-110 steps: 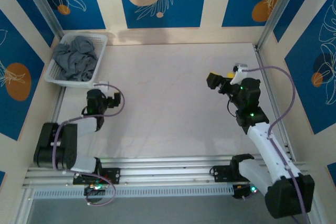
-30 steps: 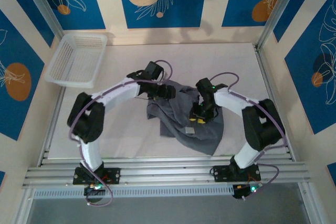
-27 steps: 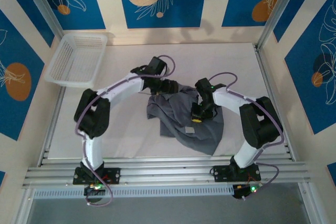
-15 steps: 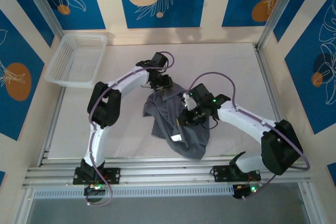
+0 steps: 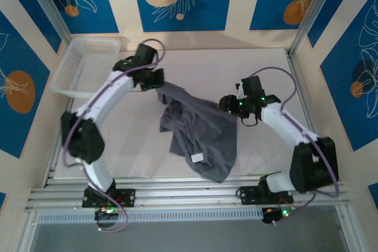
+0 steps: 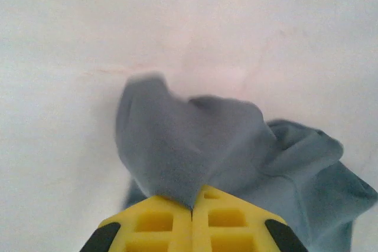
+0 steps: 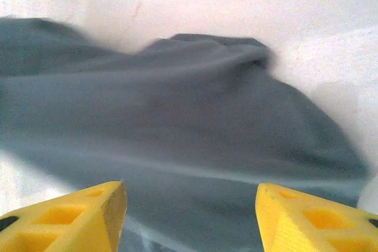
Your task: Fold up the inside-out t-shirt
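While the left gripper (image 5: 160, 81) pinches its far left corner, a slate-grey t-shirt (image 5: 201, 131) lies crumpled near the middle of the white table (image 5: 254, 66), stretched from that corner toward the near right. The left gripper's yellow fingers (image 6: 159, 222) are pressed together with a flap of cloth caught between them. The right gripper (image 5: 227, 104) hovers at the shirt's right edge, jaws wide apart with nothing between them, grey cloth lying just beyond. A small white label (image 5: 196, 157) shows near the shirt's near edge. A white lattice basket (image 5: 94, 41) sits at the far left corner, well apart from the shirt.
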`<state>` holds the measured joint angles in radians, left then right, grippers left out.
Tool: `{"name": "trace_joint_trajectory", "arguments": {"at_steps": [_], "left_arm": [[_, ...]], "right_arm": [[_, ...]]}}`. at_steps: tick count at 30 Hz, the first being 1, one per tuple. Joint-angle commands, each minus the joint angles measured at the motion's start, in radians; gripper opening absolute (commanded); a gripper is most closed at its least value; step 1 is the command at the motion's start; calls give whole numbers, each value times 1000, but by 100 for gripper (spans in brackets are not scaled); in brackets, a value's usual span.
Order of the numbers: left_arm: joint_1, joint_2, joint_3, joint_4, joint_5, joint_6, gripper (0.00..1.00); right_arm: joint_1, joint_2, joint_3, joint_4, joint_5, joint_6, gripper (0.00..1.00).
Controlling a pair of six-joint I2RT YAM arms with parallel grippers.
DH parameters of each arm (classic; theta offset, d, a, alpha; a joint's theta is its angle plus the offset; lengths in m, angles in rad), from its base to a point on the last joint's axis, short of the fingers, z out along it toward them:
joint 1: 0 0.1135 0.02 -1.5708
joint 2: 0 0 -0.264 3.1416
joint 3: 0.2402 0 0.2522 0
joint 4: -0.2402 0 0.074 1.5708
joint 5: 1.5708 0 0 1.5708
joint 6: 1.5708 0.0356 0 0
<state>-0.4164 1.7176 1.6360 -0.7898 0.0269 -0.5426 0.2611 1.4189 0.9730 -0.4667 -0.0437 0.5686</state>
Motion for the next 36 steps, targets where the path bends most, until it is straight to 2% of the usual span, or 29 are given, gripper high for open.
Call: {"name": "trace_joint_trajectory", "arguments": {"at_steps": [1,3,6,7,8,10,11,13,17,18,22,24,25,26,27,28,30,31,33,34,36], "left_arm": [[0,-146,-199,-92,-214,-10,0],[1,-231,-363,-82,-256,-79,0],[1,-334,-579,-65,-257,-179,0],[0,-361,-623,-50,-241,-191,7],[0,-383,-641,-38,-231,-194,22],[0,-412,-629,-15,-224,-185,42],[0,-421,-608,1,-218,-176,48],[1,-417,-570,56,-153,-167,51],[-14,-288,-507,225,170,-204,51],[-24,-240,-472,227,207,-209,53],[-61,-8,-279,110,160,-183,73],[-61,71,-226,68,123,-188,75],[-61,100,-212,60,102,-185,74],[-59,120,-200,45,82,-184,69],[-57,128,-189,29,65,-184,60],[-53,124,-183,23,53,-181,47],[-49,97,-188,29,43,-167,8],[-47,81,-189,33,52,-145,0],[-47,53,-193,45,94,-80,0],[-47,34,-200,59,124,-42,0],[-46,-7,-217,98,176,11,0]], "right_arm": [[13,134,78,-30,-31,-18,63],[27,195,107,-44,-16,-27,67],[47,258,139,-45,-26,-40,70],[53,273,153,-49,-43,-44,70],[59,285,168,-51,-56,-49,70],[76,304,203,-61,-59,-66,70],[84,314,225,-64,-60,-78,70],[96,338,269,-67,-52,-97,70],[99,404,370,-56,-36,-112,73],[99,423,393,-57,-27,-113,74],[92,526,501,-87,-18,-116,76],[91,570,538,-108,-27,-118,77],[90,593,555,-118,-41,-122,78],[89,618,574,-132,-66,-129,78],[89,642,590,-145,-101,-140,79],[89,671,612,-161,-157,-155,80],[94,726,663,-204,-227,-173,82],[97,750,686,-215,-260,-180,82],[107,785,720,-218,-310,-179,79],[111,801,735,-215,-344,-176,73],[121,825,766,-213,-401,-165,47]]}}
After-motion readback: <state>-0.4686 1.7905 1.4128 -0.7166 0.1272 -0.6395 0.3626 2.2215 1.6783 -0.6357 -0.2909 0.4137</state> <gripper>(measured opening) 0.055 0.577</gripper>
